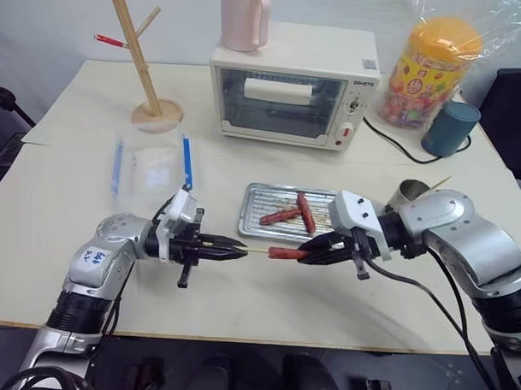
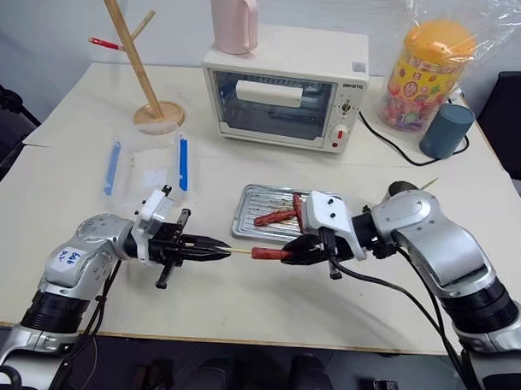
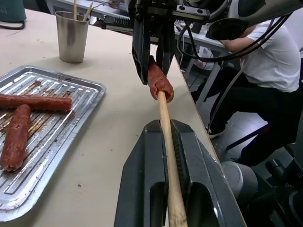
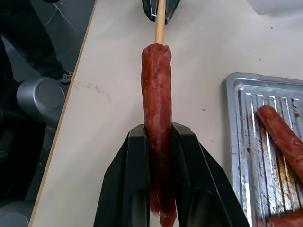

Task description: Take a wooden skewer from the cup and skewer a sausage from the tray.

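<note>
A wooden skewer [image 3: 166, 142] is clamped between the closed fingers of the left gripper [image 1: 238, 251], which is held level above the near part of the table [image 1: 62, 239] and is pointed to the right. The skewer's tip is set against, or just into, the left end of a sausage [image 4: 157, 109]; how deep it has entered cannot be told. That sausage is pinched lengthwise between the narrowly parted fingers of the right gripper [image 1: 308, 251], which is aimed leftward and slightly down, so that the two grippers face each other just in front of the tray [image 1: 254, 195]. The held sausage is kept above the table, just near of the tray's near rim and clear of it. The tray is seen a little farther back at the middle of the table, with two more sausages [image 1: 304, 212] lying crossed on its ridged bottom. The cup [image 3: 72, 35] stands to the right of the tray, behind the right arm, with more skewers standing in it. Farther back, a white toaster oven [image 1: 290, 93] is seen with a pink jug [image 1: 244, 17] on top. A wooden branched stand [image 1: 141, 58] is at the far left, a clear box with blue clips [image 1: 152, 165] lies near it, and a dark blue-grey cup [image 1: 451, 127] and a jar of sweets [image 1: 426, 72] are at the far right.
</note>
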